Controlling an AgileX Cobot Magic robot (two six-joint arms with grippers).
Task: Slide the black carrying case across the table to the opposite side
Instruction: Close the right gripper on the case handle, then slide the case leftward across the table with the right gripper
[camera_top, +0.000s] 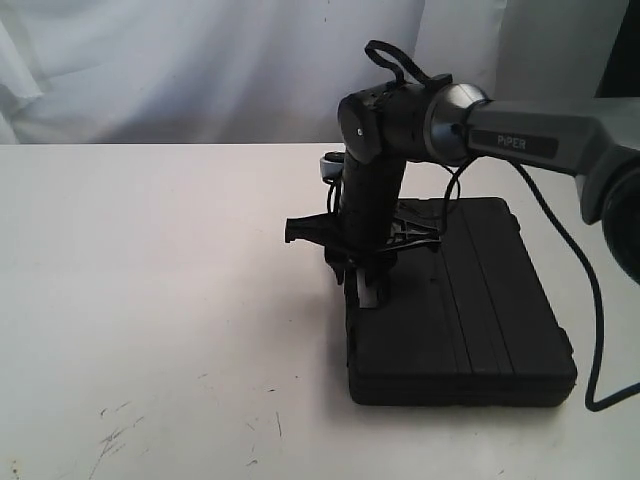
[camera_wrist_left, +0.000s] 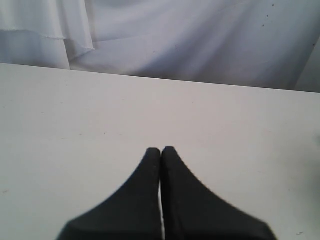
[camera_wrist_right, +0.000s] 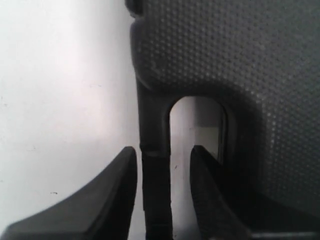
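While the left hand (camera_wrist_left: 160, 150) sits clenched, the right hand (camera_wrist_right: 163, 150), released, straddles the handle (camera_wrist_right: 152, 117) of the shut case (camera_top: 470, 310).

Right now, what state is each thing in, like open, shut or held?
Case, closed, lying flat on the table.
Right tool, open, straddling the case's handle.
Left tool, shut, holding nothing.

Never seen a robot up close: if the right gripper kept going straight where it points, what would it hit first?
Likely the table: the right gripper points down, open, straddling the handle bar of the case. It should reach the tabletop unless the bar bottoms out first; depth is unclear.
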